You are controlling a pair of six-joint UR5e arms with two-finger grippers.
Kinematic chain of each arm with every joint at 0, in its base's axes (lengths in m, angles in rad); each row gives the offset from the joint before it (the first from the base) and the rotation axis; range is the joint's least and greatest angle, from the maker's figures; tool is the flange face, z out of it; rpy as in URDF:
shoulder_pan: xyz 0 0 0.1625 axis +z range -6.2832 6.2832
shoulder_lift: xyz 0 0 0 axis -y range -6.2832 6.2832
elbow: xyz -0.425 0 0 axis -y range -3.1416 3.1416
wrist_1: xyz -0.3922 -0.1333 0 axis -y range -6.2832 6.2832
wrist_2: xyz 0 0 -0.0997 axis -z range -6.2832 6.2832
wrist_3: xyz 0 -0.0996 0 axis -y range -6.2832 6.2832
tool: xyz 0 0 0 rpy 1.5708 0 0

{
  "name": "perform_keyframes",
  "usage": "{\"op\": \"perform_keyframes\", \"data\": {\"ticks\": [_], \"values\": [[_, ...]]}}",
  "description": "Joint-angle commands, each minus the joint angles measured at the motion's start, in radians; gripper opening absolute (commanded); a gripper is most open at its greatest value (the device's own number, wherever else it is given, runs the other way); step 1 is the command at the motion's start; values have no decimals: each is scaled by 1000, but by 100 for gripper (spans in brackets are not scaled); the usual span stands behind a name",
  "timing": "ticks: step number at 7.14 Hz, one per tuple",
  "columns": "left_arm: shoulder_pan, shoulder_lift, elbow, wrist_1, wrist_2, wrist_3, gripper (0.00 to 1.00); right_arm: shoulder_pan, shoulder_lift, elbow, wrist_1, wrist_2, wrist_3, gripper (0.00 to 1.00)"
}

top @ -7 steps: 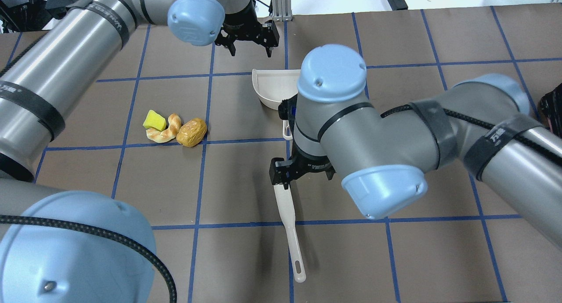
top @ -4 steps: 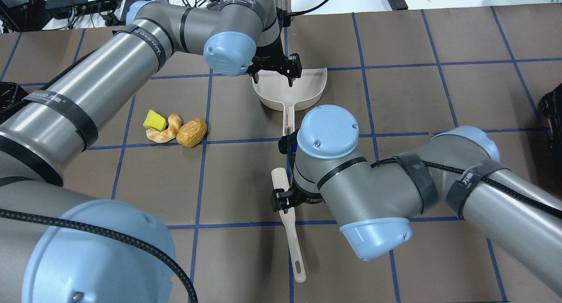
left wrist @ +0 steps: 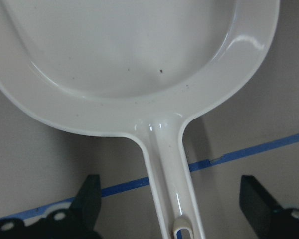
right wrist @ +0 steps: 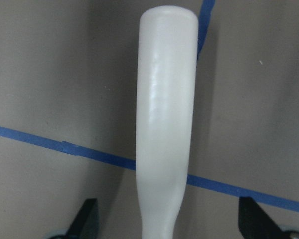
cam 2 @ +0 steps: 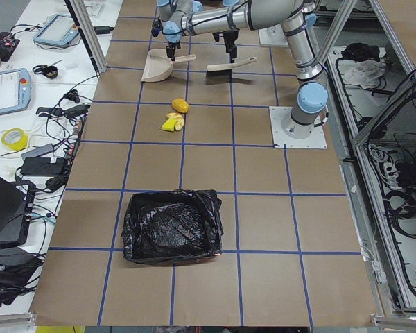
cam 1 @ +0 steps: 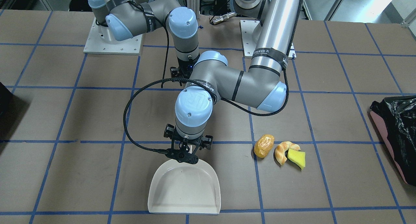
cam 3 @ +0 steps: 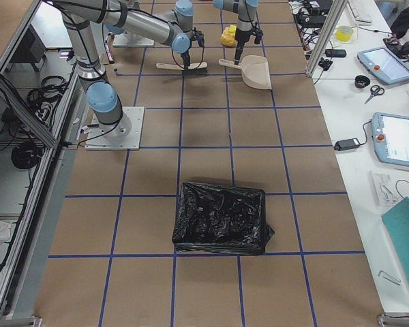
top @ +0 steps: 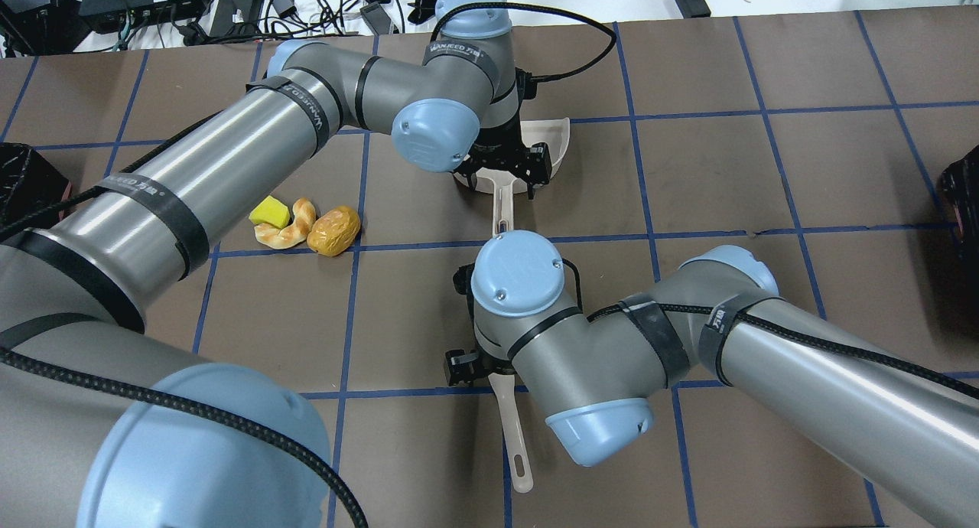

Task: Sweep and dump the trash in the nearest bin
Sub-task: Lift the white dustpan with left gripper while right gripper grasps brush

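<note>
A: Anything grabbed yet?
B: Nope. Seeing the left gripper (left wrist: 170, 188) spread wide astride the dustpan (cam 1: 183, 188) handle, right gripper (right wrist: 168, 209) same over the brush (top: 509, 425) handle.
A: Trash (cam 1: 280, 151)?
B: Clumped on the surface (cam 1: 97, 104) near the dustpan, well apart from the bin (cam 1: 397, 128).

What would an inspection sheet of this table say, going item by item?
Surface: brown table gridded with blue tape.
Job's things: amber lump, croissant piece and sponge wedge bunched together; black-lined bin at the robot's left end, second bin at its right end; dustpan empty; brush lying flat.
Clutter: nothing seen.
Grippers: left gripper open, straddling the dustpan's handle; right gripper open, straddling the brush's handle.
Cables: black cable looping off the left arm.
Surroundings: touchscreen pendants on a side bench.
</note>
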Motion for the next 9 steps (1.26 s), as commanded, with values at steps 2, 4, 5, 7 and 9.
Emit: {"op": "perform_keyframes", "data": {"ticks": [2,4,5,7,9], "values": [[-4,-2,-11,-19,1,-9,72,14,8,69,-17,-40,20,85],[-4,-2,-11,-36,1,-10,37,32,-30,109,-19,-48,53,73],[-4,-2,-11,-40,1,-10,19,38,-55,109,-19,-45,79,70],[-4,1,-8,-51,5,-12,0,52,-87,106,-20,-36,98,70],[4,33,17,-47,11,10,0,70,-90,109,-20,-40,124,48]]}}
